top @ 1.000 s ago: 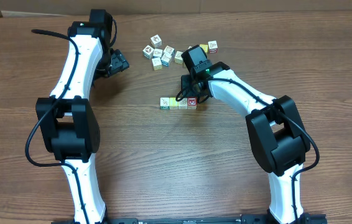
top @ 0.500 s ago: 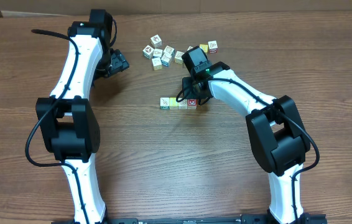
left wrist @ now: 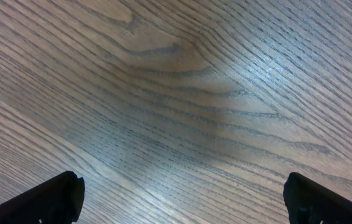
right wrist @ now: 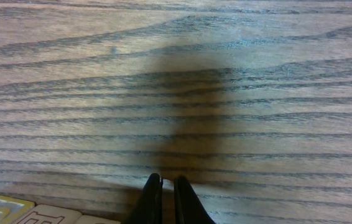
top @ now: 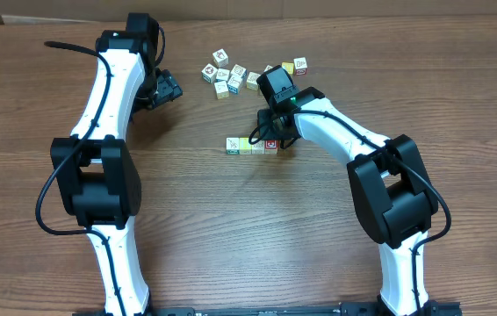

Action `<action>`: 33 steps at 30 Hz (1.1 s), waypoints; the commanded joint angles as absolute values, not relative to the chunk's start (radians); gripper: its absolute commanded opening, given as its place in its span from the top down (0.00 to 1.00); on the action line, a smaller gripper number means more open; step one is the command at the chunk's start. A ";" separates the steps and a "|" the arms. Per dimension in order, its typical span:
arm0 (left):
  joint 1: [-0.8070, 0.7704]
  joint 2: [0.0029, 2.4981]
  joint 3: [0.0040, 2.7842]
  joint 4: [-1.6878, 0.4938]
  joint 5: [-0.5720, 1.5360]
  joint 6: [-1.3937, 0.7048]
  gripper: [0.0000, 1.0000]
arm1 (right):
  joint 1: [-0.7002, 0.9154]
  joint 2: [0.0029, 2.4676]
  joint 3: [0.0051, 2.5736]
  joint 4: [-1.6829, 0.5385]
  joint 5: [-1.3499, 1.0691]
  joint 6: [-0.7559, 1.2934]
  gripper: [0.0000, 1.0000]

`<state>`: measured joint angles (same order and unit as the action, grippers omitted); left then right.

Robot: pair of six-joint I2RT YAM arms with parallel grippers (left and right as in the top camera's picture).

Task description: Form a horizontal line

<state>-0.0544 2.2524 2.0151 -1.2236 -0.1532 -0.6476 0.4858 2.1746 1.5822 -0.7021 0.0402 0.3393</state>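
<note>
While the right tool (top: 272, 133) hangs clenched, with nothing between its black fingers (right wrist: 154, 199), the horizontal line (top: 251, 145) lies near the middle of the brown wood-grain surface (top: 231, 228). It is a short straight row of four tiny picture cubes set edge to edge: one white-green, one pale yellow, one whitish, one red-faced. That tool sits just behind the row's red-faced end; whether it touches the cube cannot be told. Further back lies a loose cluster of similar small cubes (top: 231, 77), apart from the row. Off to the left, the left tool (top: 168, 88) hovers released over the wood, its dark fingertips (left wrist: 45, 202) spread to the edges of the wrist view, grasping nothing.
</note>
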 commanded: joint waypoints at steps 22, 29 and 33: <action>-0.059 2.263 2.033 -1.222 -0.157 -0.639 0.00 | 0.481 2.171 1.613 -0.676 0.036 0.331 0.95; -0.059 2.263 2.033 -1.222 -0.157 -0.639 0.00 | 0.463 2.171 1.613 -0.624 0.106 0.336 0.95; -0.059 2.263 2.033 -1.222 -0.157 -0.639 0.00 | 0.431 2.171 1.613 -0.641 0.105 0.367 0.95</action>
<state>-0.0544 2.2524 2.0151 -1.2236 -0.1532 -0.6472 0.4625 2.1746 1.5833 -0.6357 0.0792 0.3424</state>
